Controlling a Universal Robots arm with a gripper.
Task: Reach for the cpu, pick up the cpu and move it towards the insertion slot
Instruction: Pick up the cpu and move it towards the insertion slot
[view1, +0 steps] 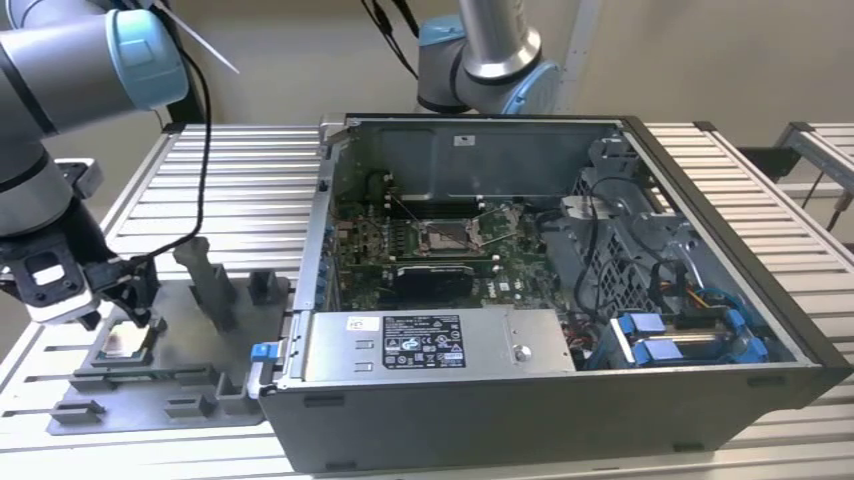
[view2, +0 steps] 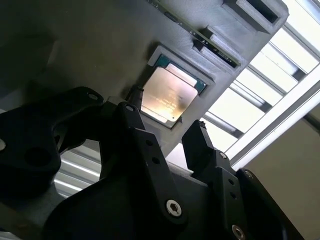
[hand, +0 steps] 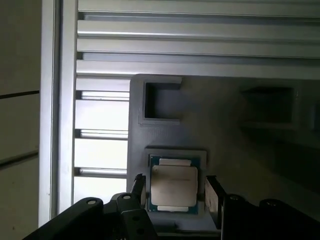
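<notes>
Between the spread, empty jaws of the gripper (view1: 128, 318), the cpu (hand: 174, 186) lies flat in the grey fixture (hand: 225, 130). Probably light, stiff, fragile underneath; pinch opposite edges gently. At two o'clock from it in the exterior view sits the insertion slot (view1: 454, 232), well apart.

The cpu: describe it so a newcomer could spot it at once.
Start at the open computer case; on the exterior view's left of it lies a grey fixture plate. The cpu is the small silvery square seated in its recess under the end effector, unlike the plain grey blocks around it.
</notes>
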